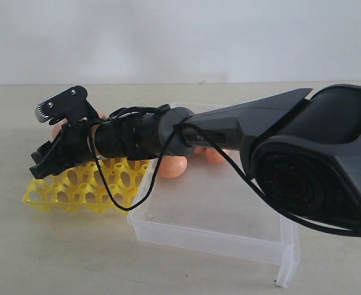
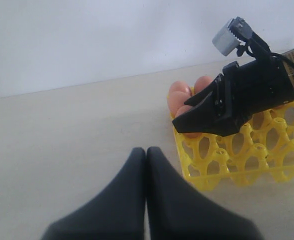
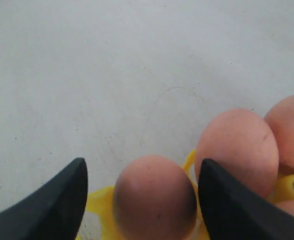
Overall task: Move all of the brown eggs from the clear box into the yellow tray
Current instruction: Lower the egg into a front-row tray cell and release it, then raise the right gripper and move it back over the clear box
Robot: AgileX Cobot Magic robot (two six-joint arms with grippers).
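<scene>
My right gripper (image 1: 43, 161) reaches across the clear box (image 1: 205, 238) to the middle of the yellow tray's left edge. Its fingers stand open on either side of a brown egg (image 3: 154, 200) sitting in a cup along that edge, with a gap at both sides. Two more eggs (image 3: 237, 150) (image 3: 292, 130) sit in the cups beside it. Inside the clear box I see three eggs (image 1: 171, 166) (image 1: 214, 155), partly hidden by the arm. My left gripper (image 2: 146, 151) is shut and empty above the bare table, short of the tray's near corner (image 2: 202, 177).
The right arm (image 1: 242, 132) lies low over the box and hides much of its inside. A black cable (image 1: 116, 196) loops down from the wrist over the tray's edge. Beige tabletop (image 2: 62, 145) surrounds the tray and box.
</scene>
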